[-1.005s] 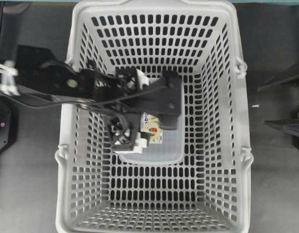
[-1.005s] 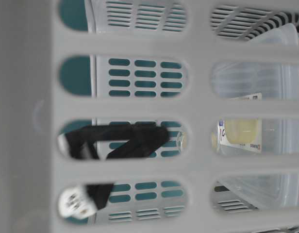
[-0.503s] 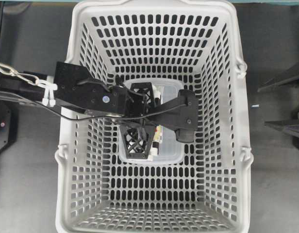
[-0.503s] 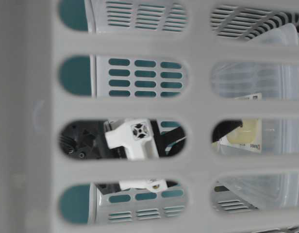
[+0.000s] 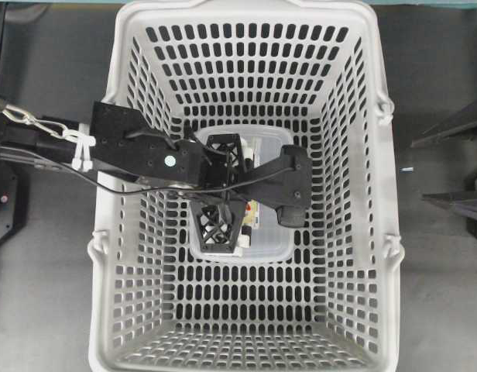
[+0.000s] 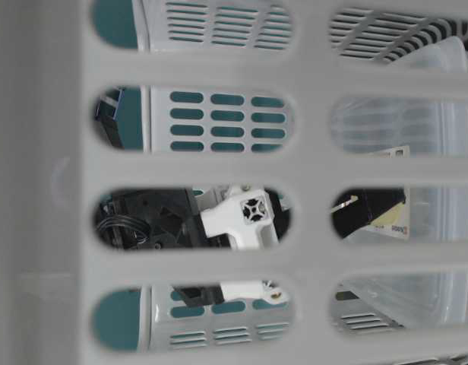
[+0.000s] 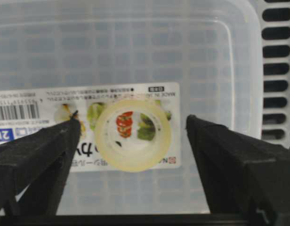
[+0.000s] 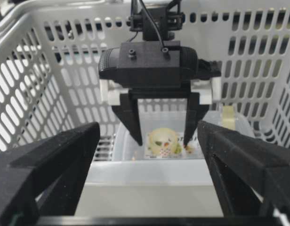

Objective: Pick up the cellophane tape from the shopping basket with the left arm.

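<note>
The left claw [image 7: 131, 136] stood wide open, holding nothing — its fingers [image 7: 34, 155] flanked the cellophane tape [image 7: 132, 134] without touching it. The tape lay flat at centre frame on the printed label of a clear container [image 7: 135, 47], which rested on the floor of the shopping basket [image 5: 362, 194]. The right claw [image 8: 145, 174] — open and empty — sat outside the basket.

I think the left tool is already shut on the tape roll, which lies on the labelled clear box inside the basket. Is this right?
Not quite. The left tool is open: in the left wrist view its fingers stand apart on both sides of the tape roll without touching it. The roll does lie on the labelled clear box inside the basket.
</note>
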Robot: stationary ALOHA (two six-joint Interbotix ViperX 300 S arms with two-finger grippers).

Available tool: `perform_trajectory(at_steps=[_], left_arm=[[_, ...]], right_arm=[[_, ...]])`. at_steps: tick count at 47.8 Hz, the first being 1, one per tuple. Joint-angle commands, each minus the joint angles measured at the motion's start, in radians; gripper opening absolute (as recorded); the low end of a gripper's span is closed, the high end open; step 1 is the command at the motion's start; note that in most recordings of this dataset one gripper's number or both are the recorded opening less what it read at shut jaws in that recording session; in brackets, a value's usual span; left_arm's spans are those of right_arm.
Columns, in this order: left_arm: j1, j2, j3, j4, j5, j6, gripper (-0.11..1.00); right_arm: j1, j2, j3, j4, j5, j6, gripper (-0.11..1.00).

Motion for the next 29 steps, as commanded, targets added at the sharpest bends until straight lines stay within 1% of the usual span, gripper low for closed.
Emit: perform_trajectory(at_steps=[1, 7, 10, 14, 17, 18, 24, 29], left_arm=[[0.002, -0.005, -0.003, 0.003, -0.008, 0.002, 0.87], [0.000, -0.005, 0.006, 0.003, -0.006, 0.000, 0.84], [-0.002, -0.003, 0.009, 0.003, -0.003, 0.002, 0.80], [-0.003, -0.005, 0.003, 0.003, -0.002, 0.002, 0.68], [-0.006, -0.006, -0.003, 0.003, -0.003, 0.003, 0.54], [-0.009, -0.008, -0.009, 0.003, -0.002, 0.005, 0.50], [-0.012, -0.037, -0.037, 0.003, 0.005, 0.020, 0.50], [-0.011, -0.080, -0.083, 0.003, 0.037, 0.029, 0.50]], right_arm=[[0.003, 0.005, -0.009, 0.003, -0.009, 0.002, 0.80], [0.003, 0.005, -0.009, 0.003, -0.009, 0.003, 0.80], [0.003, 0.005, -0.011, 0.003, -0.011, 0.003, 0.80], [0.002, 0.005, -0.009, 0.003, -0.011, 0.003, 0.80], [0.003, 0.005, -0.009, 0.003, -0.011, 0.003, 0.80], [0.002, 0.005, -0.009, 0.003, -0.011, 0.003, 0.80], [0.003, 0.005, -0.009, 0.003, -0.011, 0.003, 0.80], [0.003, 0.005, -0.009, 0.003, -0.011, 0.005, 0.80]])
